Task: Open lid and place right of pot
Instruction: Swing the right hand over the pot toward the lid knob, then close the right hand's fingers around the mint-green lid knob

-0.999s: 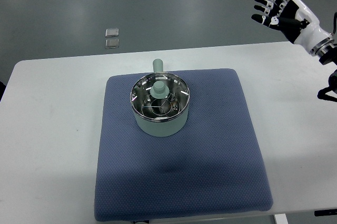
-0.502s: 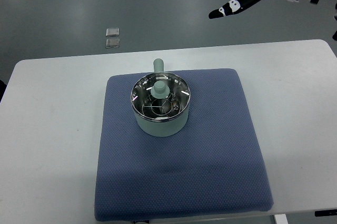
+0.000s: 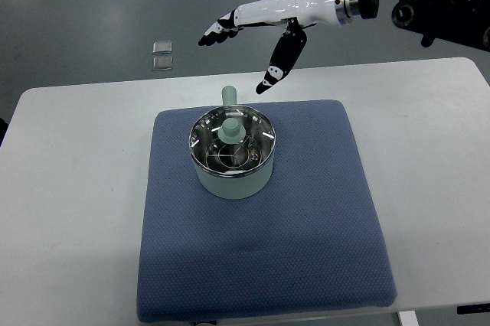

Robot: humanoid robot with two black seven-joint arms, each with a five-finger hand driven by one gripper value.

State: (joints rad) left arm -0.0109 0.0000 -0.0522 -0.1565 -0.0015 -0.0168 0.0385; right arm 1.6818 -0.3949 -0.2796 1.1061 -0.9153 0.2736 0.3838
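A pale green pot (image 3: 232,180) stands on a blue mat (image 3: 306,226) near the mat's far edge, its short handle (image 3: 229,96) pointing away from me. A glass lid (image 3: 232,142) with a steel rim and a pale green knob (image 3: 231,128) sits on the pot. My right hand (image 3: 245,47) reaches in from the top right, white with black fingertips. It hovers above and behind the pot, fingers spread, thumb (image 3: 282,62) hanging down, holding nothing. The left arm is out of sight.
The mat lies on a white table (image 3: 69,188). Two small clear squares (image 3: 161,56) lie on the grey floor beyond the table's far edge. Bare mat spreads right of and in front of the pot.
The right hand has swept leftward from the far right corner to a spot above and behind the pot, arm now stretched out level. Pot and lid have not moved.
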